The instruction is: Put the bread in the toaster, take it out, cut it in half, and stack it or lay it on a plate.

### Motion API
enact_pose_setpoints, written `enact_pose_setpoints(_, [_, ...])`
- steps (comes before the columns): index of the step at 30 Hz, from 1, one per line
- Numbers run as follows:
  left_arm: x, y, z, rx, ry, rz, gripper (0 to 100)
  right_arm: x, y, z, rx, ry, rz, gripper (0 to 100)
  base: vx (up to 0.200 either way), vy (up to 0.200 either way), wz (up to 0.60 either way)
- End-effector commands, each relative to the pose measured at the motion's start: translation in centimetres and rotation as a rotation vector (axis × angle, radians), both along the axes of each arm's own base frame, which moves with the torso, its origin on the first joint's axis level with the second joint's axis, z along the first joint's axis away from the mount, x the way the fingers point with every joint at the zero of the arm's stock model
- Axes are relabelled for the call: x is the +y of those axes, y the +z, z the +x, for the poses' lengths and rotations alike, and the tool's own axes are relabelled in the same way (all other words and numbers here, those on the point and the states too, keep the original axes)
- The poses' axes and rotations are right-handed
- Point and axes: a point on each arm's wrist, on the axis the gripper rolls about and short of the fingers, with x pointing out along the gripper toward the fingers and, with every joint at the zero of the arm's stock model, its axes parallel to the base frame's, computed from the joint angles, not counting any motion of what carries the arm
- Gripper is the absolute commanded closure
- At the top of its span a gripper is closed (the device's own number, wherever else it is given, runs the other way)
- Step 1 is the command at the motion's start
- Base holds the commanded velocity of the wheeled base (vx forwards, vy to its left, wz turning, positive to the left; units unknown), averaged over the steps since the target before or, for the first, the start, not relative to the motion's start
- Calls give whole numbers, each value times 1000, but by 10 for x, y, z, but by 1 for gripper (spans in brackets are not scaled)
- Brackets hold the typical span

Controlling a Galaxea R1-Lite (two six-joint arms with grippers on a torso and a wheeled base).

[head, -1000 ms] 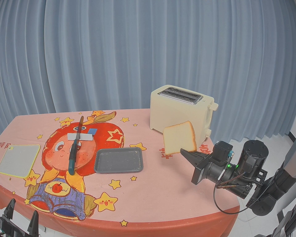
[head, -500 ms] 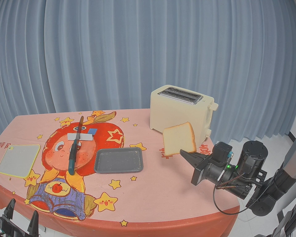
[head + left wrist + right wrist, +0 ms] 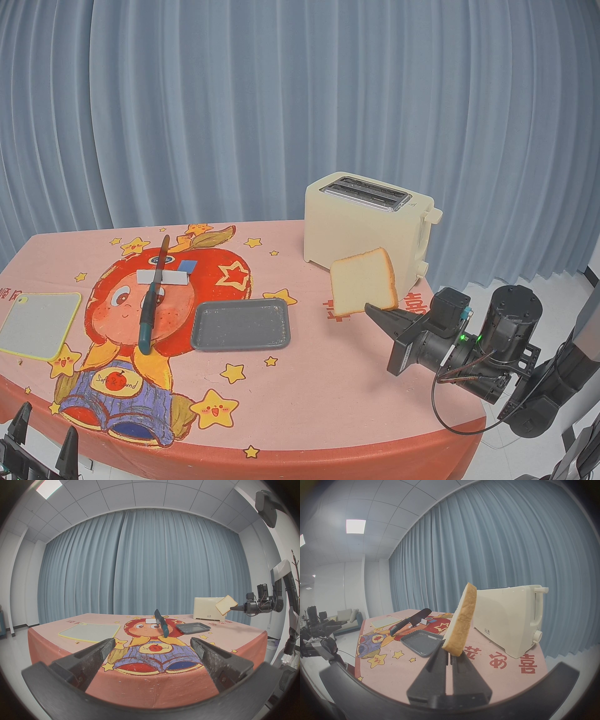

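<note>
Bread: one slice [image 3: 364, 280] held in the air over the counter's [image 3: 350, 381] right side, just in front of the toaster [image 3: 362, 231]. It stands on edge and leans a little, clear of the counter surface.
Right gripper [image 3: 373, 308]: fingers pressed together on the slice's lower corner. The arm comes in from beyond the counter's right edge.
Left gripper [image 3: 151, 642]: below the counter's near left corner, fingers spread wide apart and holding nothing.
Toaster: cream-coloured, at the far right corner, both top slots empty, its lever on the end toward the right edge.
Plate: a grey rectangular tray [image 3: 240, 324] lying flat near the counter's middle, nothing on it.
Knife [image 3: 152, 297]: teal handle toward the near edge, blade pointing to the far edge and lying across a small white and blue block [image 3: 172, 275], between the tray and the cutting board [image 3: 37, 325].
Cutting board: pale with a yellow-green rim, flat at the left edge.
</note>
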Motion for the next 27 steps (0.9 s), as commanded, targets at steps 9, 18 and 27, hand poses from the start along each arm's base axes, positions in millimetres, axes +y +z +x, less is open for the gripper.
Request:
enact_pose_setpoints(9, [0, -5, 0, 4, 0, -1, 0, 0, 0, 0, 0, 1, 0, 100, 0, 0, 0])
enact_pose_setpoints(18, [0, -5, 0, 4, 0, -1, 0, -9, 4, 0, -11, -11, 1, 100, 0, 0, 0])
enact_pose_setpoints(27, [0, -5, 0, 4, 0, -1, 0, -25, 12, 7, -62, -34, -19, 100, 0, 0, 0])
